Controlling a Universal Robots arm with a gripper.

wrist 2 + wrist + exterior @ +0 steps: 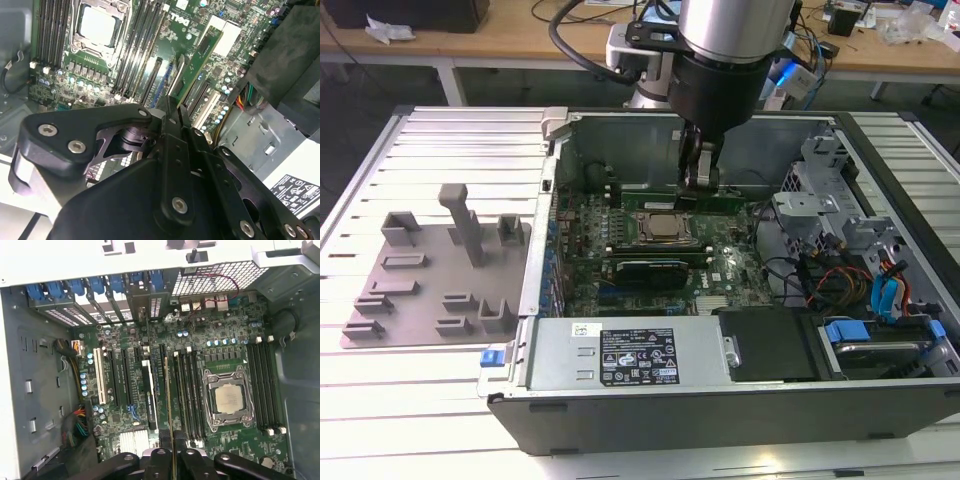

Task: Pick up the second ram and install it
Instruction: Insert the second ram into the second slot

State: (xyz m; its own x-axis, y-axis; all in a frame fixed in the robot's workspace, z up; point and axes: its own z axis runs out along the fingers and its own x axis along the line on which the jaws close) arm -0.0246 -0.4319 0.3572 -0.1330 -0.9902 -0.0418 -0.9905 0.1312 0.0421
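Done: the memory stick was picked up and pinched edge-on in the closed claw, inside the computer case.
Left: seating it. It hung just over the slots beside the processor socket and did not look pressed home.
Arm pose: the wrist pointed straight down, upper middle of the exterior view.
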